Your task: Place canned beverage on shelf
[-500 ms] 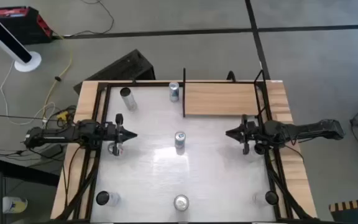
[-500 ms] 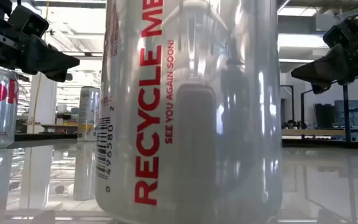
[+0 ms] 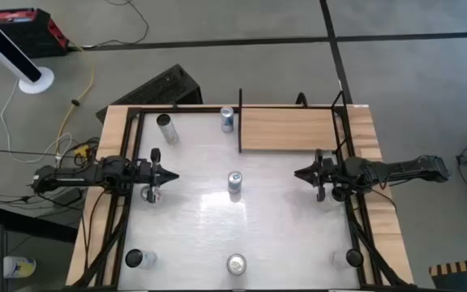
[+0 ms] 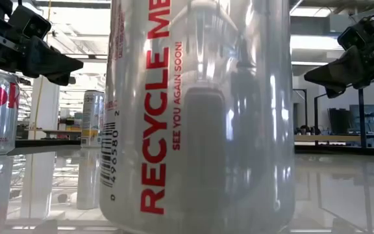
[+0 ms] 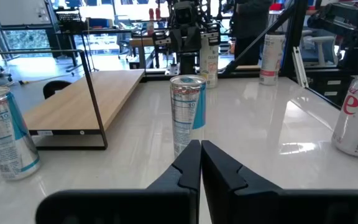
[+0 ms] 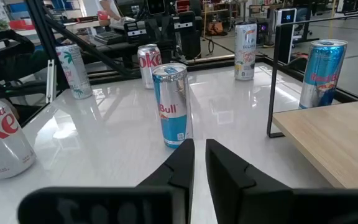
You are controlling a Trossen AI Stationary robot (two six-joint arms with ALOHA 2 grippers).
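**Inspector A:** Start with the desk (image 3: 282, 235). Condition?

**Inspector B:** Glossy white top, wooden edging. The shelf (image 3: 287, 130) is a light-brown wooden board on thin black posts, at the far edge towards the right arm's side, long axis running across the desk.

**A:** The beverage?

**B:** A slim blue-and-silver can (image 3: 234, 184) stands upright mid-desk, long axis vertical, top facing up. Other cans stand nearer the desk's edges; none is on the shelf.

**A:** Position relative to the hands?

**B:** The can sits between them, well apart from each. The left hand (image 3: 171, 175) hovers at its own side, tips aimed at the can, fingers pressed together and holding nothing. The right hand (image 3: 298, 173) faces it from the opposite side, fingers narrow with only a slim gap showing in its wrist view, likewise empty.
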